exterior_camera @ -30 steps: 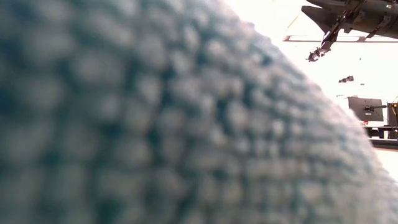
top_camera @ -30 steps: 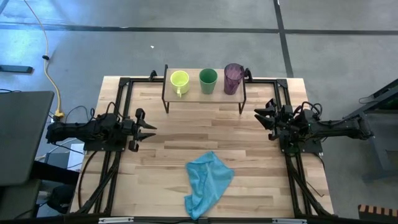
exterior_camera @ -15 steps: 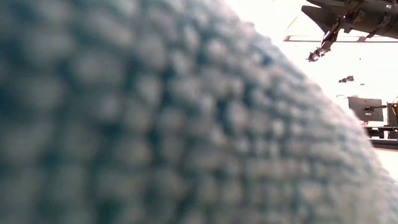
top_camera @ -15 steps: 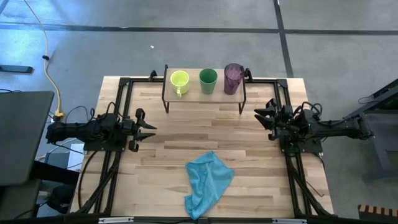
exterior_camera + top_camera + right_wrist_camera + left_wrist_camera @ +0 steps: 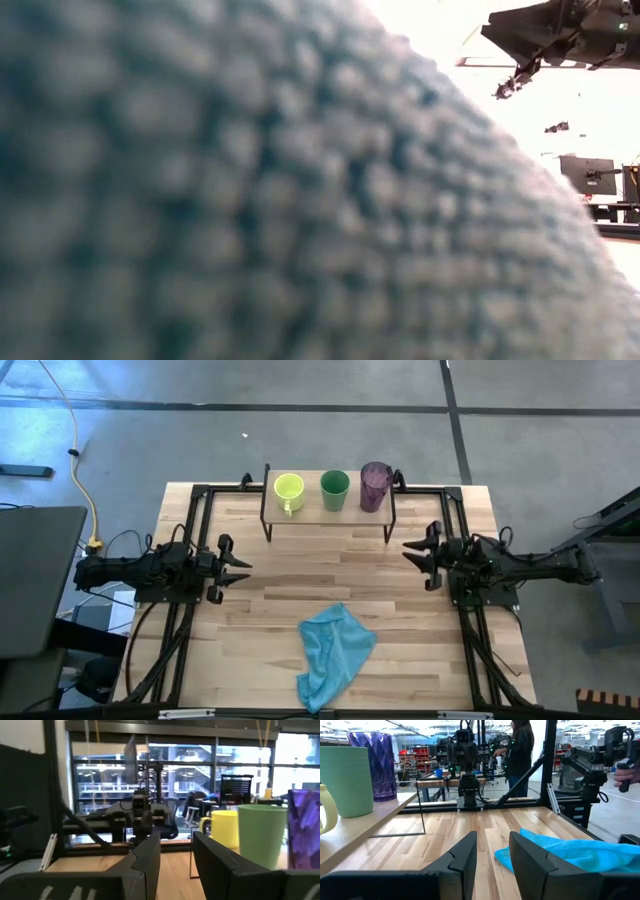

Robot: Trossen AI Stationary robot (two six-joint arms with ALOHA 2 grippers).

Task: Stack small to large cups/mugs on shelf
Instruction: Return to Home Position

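On the shelf (image 5: 305, 508) at the table's far edge, three vessels stand upright on their bases in a row: the yellow-green mug (image 5: 288, 489), the green cup (image 5: 335, 488) and the purple cup (image 5: 375, 484). My left gripper (image 5: 246, 571) is open and empty over the table's left side, pointing right. My right gripper (image 5: 412, 552) is open and empty over the right side, pointing left. In the left wrist view the green cup (image 5: 347, 780) and purple cup (image 5: 372, 765) show on the shelf top (image 5: 365, 827). The right wrist view shows the mug (image 5: 225, 827), green cup (image 5: 262, 835) and purple cup (image 5: 305, 830).
A light blue cloth (image 5: 335, 650) lies crumpled on the table near its front edge. It fills nearly all of the low view (image 5: 250, 200). Bare planks lie between the two grippers and in front of the shelf. A person (image 5: 520, 745) stands in the room beyond the table.
My right gripper has gone a little toward the table's left edge, still open. The cups, the cloth and my left gripper have stayed where they were.
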